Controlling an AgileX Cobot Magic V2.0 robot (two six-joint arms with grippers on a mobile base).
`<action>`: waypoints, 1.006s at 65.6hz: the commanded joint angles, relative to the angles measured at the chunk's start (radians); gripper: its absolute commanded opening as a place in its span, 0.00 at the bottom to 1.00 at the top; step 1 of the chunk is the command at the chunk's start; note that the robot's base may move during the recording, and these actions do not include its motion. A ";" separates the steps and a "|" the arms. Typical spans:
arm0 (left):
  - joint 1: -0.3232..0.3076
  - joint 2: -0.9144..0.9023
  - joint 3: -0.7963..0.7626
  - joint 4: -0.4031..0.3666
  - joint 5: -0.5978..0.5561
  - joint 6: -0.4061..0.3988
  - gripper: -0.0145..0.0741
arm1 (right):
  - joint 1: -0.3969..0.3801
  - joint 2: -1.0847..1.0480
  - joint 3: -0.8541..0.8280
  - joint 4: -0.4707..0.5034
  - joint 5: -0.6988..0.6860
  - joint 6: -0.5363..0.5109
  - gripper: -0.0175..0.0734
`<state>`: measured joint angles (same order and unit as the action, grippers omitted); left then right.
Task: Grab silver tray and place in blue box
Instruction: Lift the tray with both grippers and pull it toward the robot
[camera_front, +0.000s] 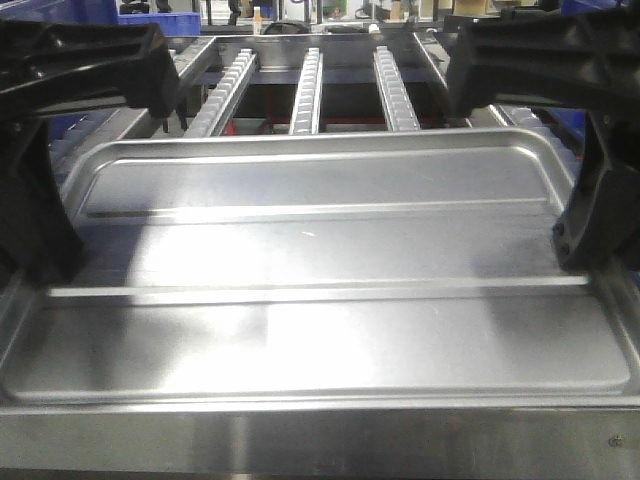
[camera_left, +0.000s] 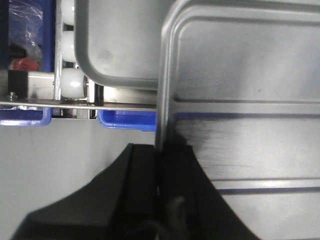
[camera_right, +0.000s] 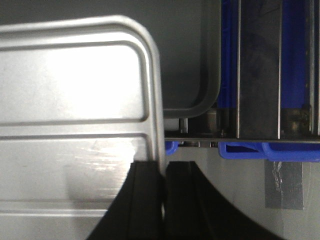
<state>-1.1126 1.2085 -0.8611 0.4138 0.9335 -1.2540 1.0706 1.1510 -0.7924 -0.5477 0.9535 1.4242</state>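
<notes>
The silver tray (camera_front: 320, 250) fills the front view, its far edge raised higher than its near edge. Both long ridges show across its recessed panel. My left gripper (camera_left: 161, 150) is shut on the tray's left rim (camera_left: 165, 75), one finger inside the tray and one outside. My right gripper (camera_right: 164, 167) is shut on the right rim (camera_right: 156, 100) in the same way. In the front view both black arms, the left (camera_front: 40, 230) and the right (camera_front: 590, 230), stand at the tray's two short ends. Only bits of blue plastic rim (camera_left: 127, 120) (camera_right: 270, 150) show below; I cannot tell whether they belong to the blue box.
Behind the tray runs a steel rack with three roller rails (camera_front: 308, 90). A second grey tray (camera_left: 117, 45) lies on white rollers (camera_left: 70, 85) beneath the held one. Grey floor (camera_left: 60, 165) shows under the left gripper. A steel frame bar (camera_front: 320, 445) crosses the near edge.
</notes>
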 joint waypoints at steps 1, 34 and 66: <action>-0.011 -0.027 -0.022 0.047 0.009 -0.010 0.05 | 0.003 -0.026 -0.022 -0.086 0.025 0.023 0.25; -0.011 -0.027 -0.022 0.056 0.009 0.019 0.05 | 0.003 -0.026 -0.022 -0.086 0.025 0.023 0.25; -0.011 -0.027 -0.022 0.052 0.009 0.019 0.05 | 0.003 -0.026 -0.022 -0.086 0.026 0.023 0.25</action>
<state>-1.1165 1.2085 -0.8611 0.4308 0.9299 -1.2386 1.0729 1.1510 -0.7924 -0.5636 0.9626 1.4423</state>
